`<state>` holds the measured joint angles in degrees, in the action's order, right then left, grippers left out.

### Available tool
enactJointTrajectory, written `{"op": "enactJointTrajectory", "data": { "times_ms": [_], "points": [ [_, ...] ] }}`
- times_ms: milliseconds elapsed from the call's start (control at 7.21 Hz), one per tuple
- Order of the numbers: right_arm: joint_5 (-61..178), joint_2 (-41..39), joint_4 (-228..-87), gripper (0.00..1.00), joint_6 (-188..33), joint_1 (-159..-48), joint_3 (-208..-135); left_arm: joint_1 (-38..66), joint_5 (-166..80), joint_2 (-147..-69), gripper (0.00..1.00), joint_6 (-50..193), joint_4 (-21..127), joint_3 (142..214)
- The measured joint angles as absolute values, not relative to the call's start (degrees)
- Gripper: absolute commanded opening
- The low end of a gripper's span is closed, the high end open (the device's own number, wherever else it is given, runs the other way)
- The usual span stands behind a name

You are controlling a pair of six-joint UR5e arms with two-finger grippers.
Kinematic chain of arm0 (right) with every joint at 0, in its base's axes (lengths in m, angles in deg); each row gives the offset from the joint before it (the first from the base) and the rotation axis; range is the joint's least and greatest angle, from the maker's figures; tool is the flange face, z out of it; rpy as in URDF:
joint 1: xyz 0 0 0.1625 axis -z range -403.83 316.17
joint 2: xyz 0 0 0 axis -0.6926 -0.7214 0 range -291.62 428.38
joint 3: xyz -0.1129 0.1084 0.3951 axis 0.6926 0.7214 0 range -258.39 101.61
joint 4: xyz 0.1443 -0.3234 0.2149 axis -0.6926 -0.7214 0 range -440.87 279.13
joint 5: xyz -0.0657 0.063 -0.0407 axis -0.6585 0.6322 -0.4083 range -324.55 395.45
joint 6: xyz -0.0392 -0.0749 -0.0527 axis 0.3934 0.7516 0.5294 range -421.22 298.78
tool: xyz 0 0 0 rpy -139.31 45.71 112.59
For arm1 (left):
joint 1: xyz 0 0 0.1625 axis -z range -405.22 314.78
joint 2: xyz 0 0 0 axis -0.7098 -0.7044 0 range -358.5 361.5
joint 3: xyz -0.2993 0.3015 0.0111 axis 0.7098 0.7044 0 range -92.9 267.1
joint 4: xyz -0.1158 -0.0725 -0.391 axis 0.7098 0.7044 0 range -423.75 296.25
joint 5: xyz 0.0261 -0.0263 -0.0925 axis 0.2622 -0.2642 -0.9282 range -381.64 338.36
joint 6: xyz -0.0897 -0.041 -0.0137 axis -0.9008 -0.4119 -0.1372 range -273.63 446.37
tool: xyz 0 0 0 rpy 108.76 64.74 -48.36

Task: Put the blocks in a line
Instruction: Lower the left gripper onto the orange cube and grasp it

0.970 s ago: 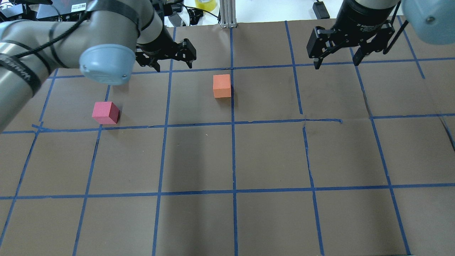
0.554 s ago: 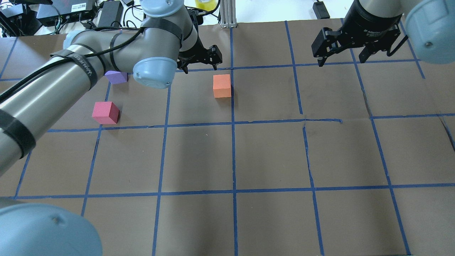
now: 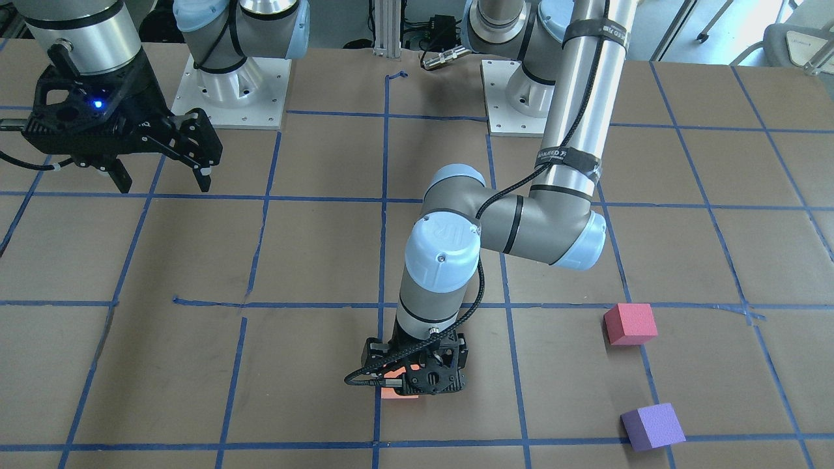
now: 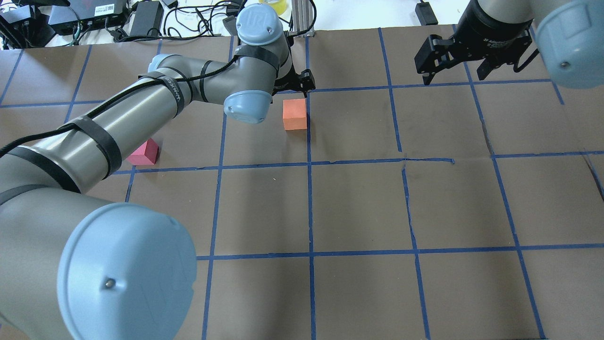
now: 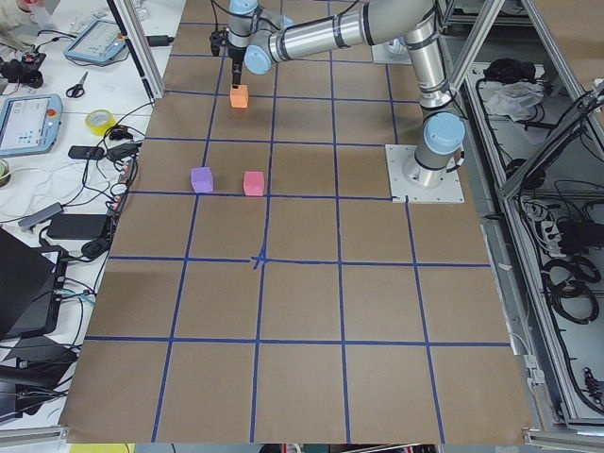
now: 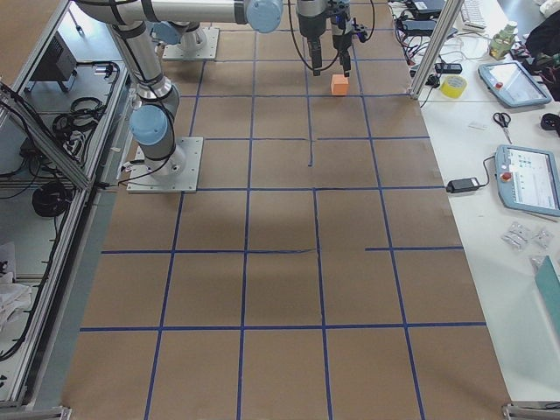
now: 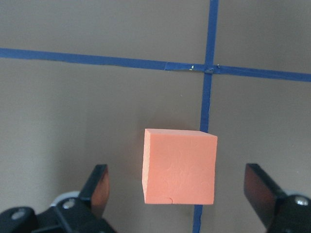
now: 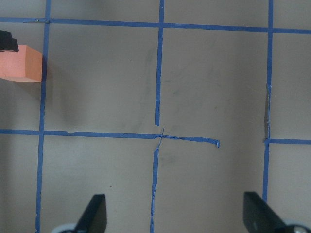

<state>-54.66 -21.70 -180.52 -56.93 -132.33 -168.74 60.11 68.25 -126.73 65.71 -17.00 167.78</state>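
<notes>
1. Find the orange block [image 4: 295, 113] at the far middle of the tabletop [image 4: 358, 208], flat, its right side touching a blue tape line [image 4: 310, 198].
2. See the left tool [image 7: 180, 194] released and holding nothing, spread wide just above that block with one finger to each side.
3. See the right tool [image 4: 454, 75] also released and empty, hanging over the far right, well apart from every block.
4. Look left for the pinkish-red block [image 3: 629, 323] and the purple block [image 3: 651, 426], both well apart from the orange one, with the purple on the far side of the pinkish-red; not yet in a line.
5. Beware an off-centre descent, likely to catch a top edge with a fingertip and shove or tip the light foam cube.
6. Beware too hard a squeeze, liable to dent the foam and skew it on release.
7. Mind the left forearm [image 4: 132, 118] stretched above the pinkish-red block; liable to knock it if carried low.
8. Pass over the white lettering on the black strap [image 3: 565, 158] and on the right wrist ring [image 4: 495, 40] as too small to make out.
</notes>
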Motion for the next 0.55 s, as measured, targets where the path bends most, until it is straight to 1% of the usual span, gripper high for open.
{"op": "enactJointTrajectory", "data": {
  "times_ms": [416,554],
  "points": [
    [-54.81,-21.7,-180.53,1.0,-56.83,-132.3,-168.74,61.39,69.38,-129.12,1.0,63.35,-17.74,166.67],
    [-54.83,-21.7,-180.53,1.0,-56.83,-132.31,-168.74,61.51,69.55,-129.91,0.85,63.89,-17.61,166.67]
  ]
}}
